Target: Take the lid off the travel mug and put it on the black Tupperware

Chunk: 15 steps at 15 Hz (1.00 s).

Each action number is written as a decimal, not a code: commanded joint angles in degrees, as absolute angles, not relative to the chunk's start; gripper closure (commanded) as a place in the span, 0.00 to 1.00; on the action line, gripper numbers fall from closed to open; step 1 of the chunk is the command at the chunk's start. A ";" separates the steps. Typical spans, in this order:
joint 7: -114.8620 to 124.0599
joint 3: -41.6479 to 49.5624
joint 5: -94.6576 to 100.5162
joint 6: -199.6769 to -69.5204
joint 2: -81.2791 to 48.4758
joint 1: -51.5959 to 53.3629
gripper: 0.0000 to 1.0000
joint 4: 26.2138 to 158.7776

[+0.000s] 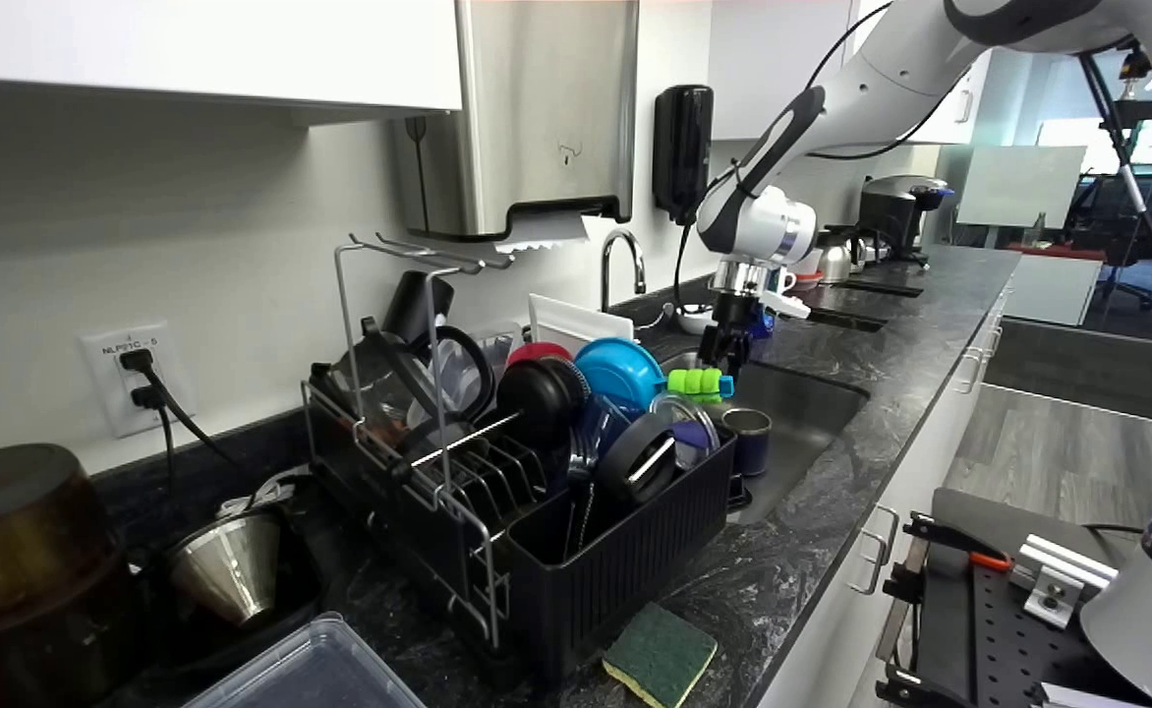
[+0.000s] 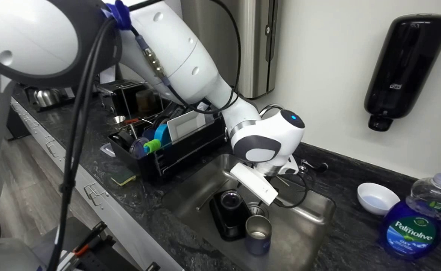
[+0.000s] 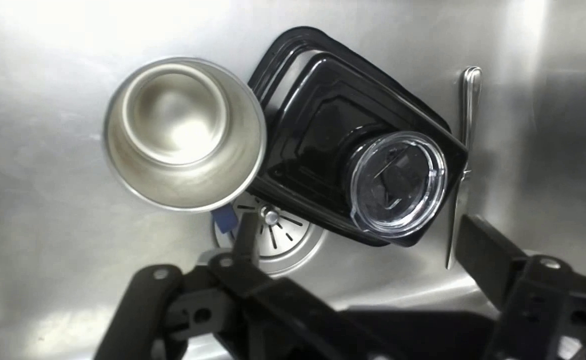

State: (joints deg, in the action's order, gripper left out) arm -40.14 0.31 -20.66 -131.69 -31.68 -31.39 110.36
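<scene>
The travel mug stands upright and lidless in the sink, dark blue outside in both exterior views. The wrist view looks into its bare metal inside. The clear round lid rests on the upturned black Tupperware, near one corner. Lid and Tupperware also show in an exterior view. The Tupperware is beside the mug. My gripper is open, with nothing between its fingers, above the sink. In an exterior view my gripper hangs over the sink's far part.
A knife lies on the sink floor beside the Tupperware, and the drain strainer is near the mug. A full dish rack borders the sink. A soap bottle and white bowl stand on the counter.
</scene>
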 commanded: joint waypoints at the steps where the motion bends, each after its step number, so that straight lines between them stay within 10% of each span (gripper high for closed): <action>1: -40.17 3.77 -18.45 -132.61 -26.31 -29.87 0.00 114.50; 15: -27.47 11.66 -4.70 -139.91 -13.94 -23.30 0.00 122.00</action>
